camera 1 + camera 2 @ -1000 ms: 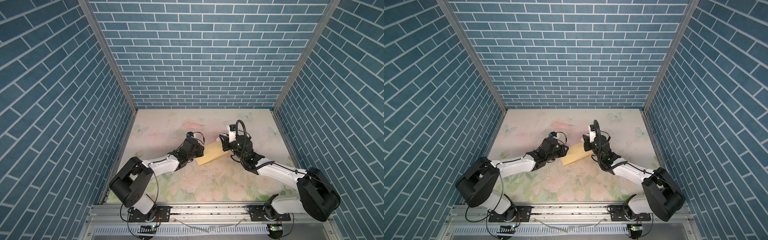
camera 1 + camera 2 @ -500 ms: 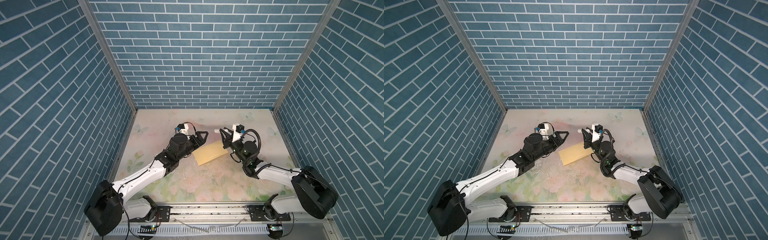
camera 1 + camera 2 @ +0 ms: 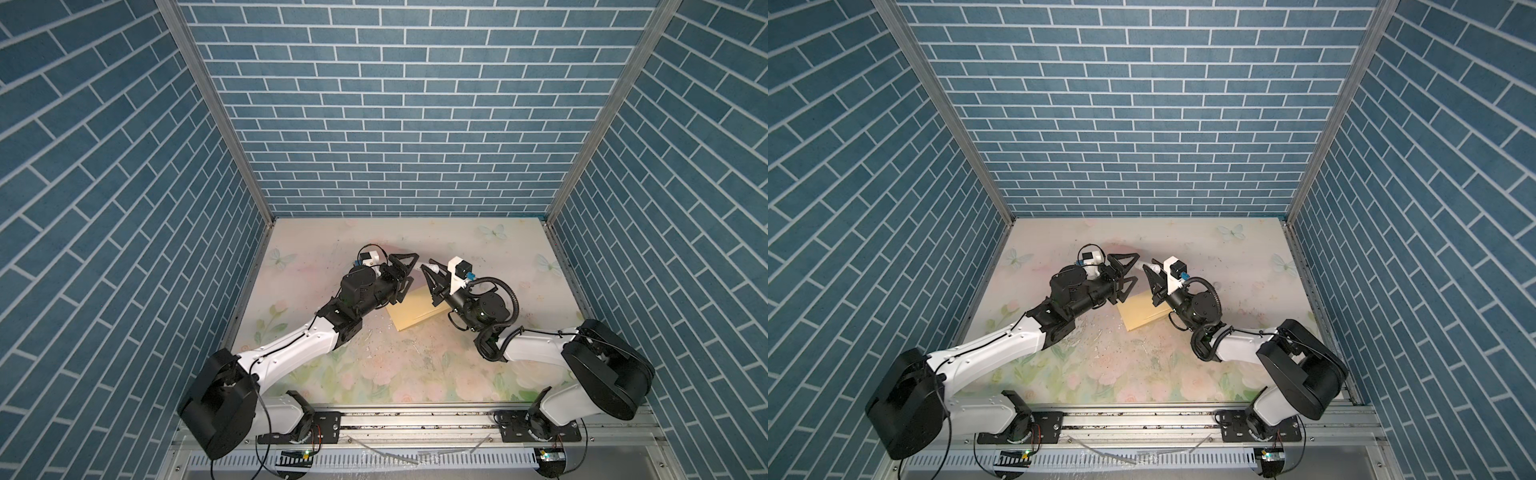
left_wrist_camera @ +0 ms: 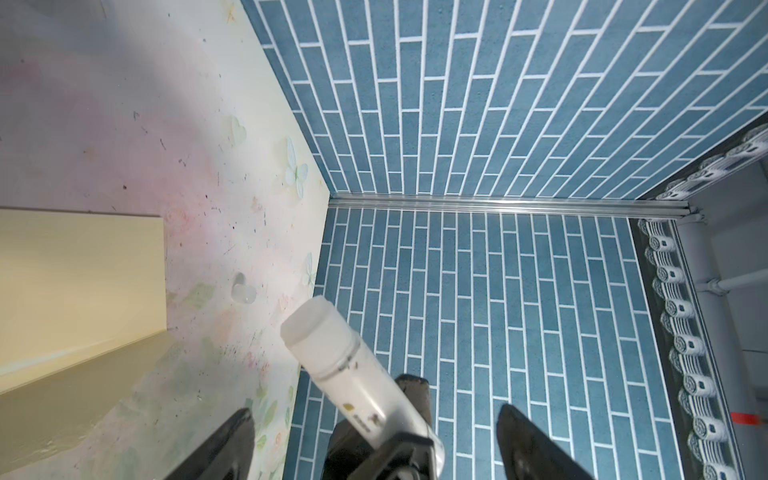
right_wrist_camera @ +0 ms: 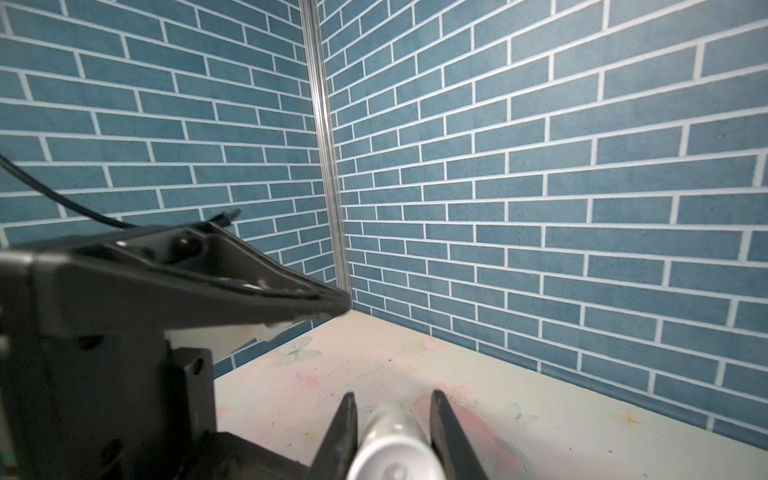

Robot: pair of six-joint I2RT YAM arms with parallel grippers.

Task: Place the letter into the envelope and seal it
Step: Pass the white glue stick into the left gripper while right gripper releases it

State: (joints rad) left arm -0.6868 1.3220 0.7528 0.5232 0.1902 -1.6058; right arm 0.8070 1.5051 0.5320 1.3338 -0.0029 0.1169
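Envelope (image 3: pixel 415 312) flat on tabletop (image 3: pixel 498 374), beneath gap between end effectors. Left end effector (image 3: pixel 412 268) wide open, empty, near envelope's far edge. Right end effector (image 5: pixel 392 397) grips white tube (image 4: pixel 332 353).

**A:** What colour is the envelope (image 3: pixel 415 309) showing, just beside the black left gripper (image 3: pixel 414 267)?

**B:** It's showing plain yellow. The tube (image 5: pixel 395 440) sitting in the black right gripper (image 5: pixel 392 399) is looking white.

**A:** And the table (image 3: pixel 374 374) beneath both?

**B:** It's wearing pale pink and green flowers with faint butterflies. The walls (image 3: pixel 395 124) beyond them are showing blue bricks lined in white.
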